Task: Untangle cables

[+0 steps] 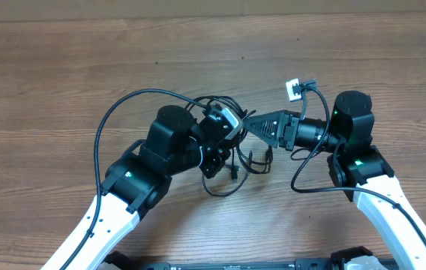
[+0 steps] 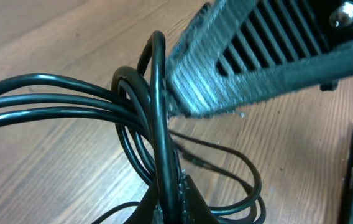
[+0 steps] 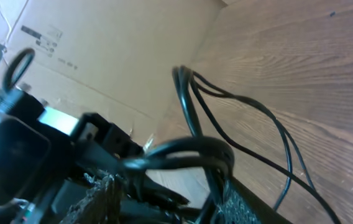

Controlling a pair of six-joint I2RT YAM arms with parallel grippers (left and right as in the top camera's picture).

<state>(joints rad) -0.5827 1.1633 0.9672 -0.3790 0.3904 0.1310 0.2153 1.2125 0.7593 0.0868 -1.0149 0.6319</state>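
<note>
The cables (image 1: 232,169) are a bunch of thin black cords in the middle of the wooden table, between the two arms. My left gripper (image 1: 232,129) is shut on several strands (image 2: 71,99), which fan out leftward and loop up from its fingers (image 2: 189,202). My right gripper (image 1: 247,124) points left and meets the same bunch. In its wrist view a cable loop (image 3: 189,152) crosses the gap between its spread fingers (image 3: 245,205), hooked over the right one, with wood showing between them. Its grey ribbed finger (image 2: 257,56) touches the strands just above the left gripper (image 2: 173,208).
A small white camera is mounted on the right gripper. Thick black arm wires arc out on the left (image 1: 102,127) and right (image 1: 297,176). A cardboard wall (image 3: 102,62) borders the far table edge.
</note>
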